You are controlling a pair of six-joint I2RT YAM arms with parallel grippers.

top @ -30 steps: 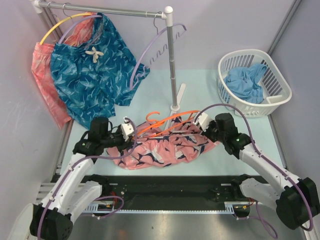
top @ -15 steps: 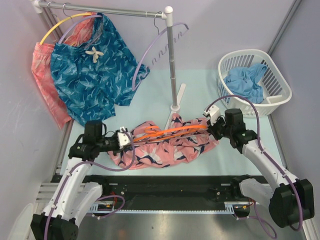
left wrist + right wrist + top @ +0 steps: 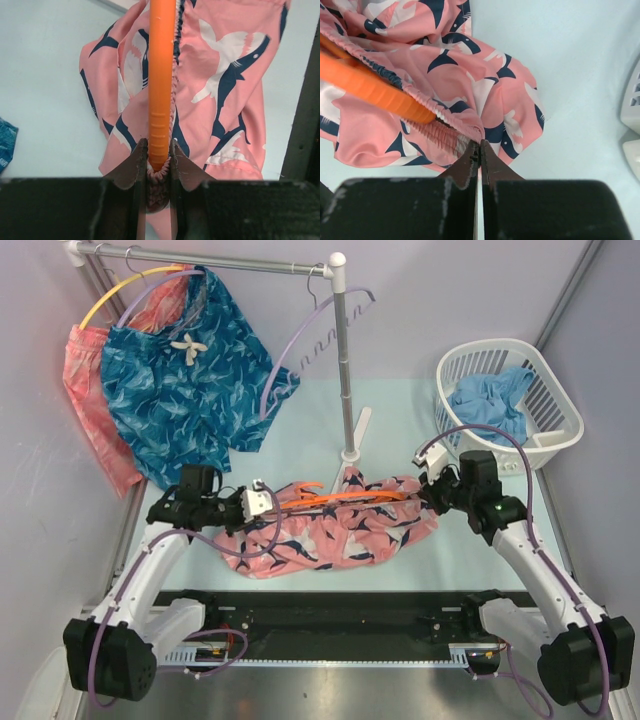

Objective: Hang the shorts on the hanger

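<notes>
The salmon-pink shorts (image 3: 340,537) with navy and white shapes hang stretched between my two grippers, low over the table. The orange hanger (image 3: 352,497) runs along the gathered waistband, its hook end poking out near the rack base. My left gripper (image 3: 268,499) is shut on the hanger's left end (image 3: 161,75) with the elastic waistband bunched under it; the left gripper (image 3: 159,156) has shorts fabric (image 3: 225,90) hanging beyond. My right gripper (image 3: 428,492) is shut on the waistband's right corner; in its wrist view the right gripper (image 3: 480,148) pinches the shorts (image 3: 470,85) just past the hanger's tip (image 3: 375,86).
A clothes rack (image 3: 343,360) stands at the back centre, with teal-blue shorts (image 3: 185,390), a coral garment (image 3: 88,400), a yellow hanger (image 3: 118,290) and lavender hangers (image 3: 300,340) on it. A white basket (image 3: 520,346) holding blue cloth (image 3: 490,405) sits at the back right.
The right gripper has pulled rightward and the left has shifted slightly, stretching the waistband along the hanger. The hanger, earlier tilted with its hook raised, now lies flatter inside the shorts.
</notes>
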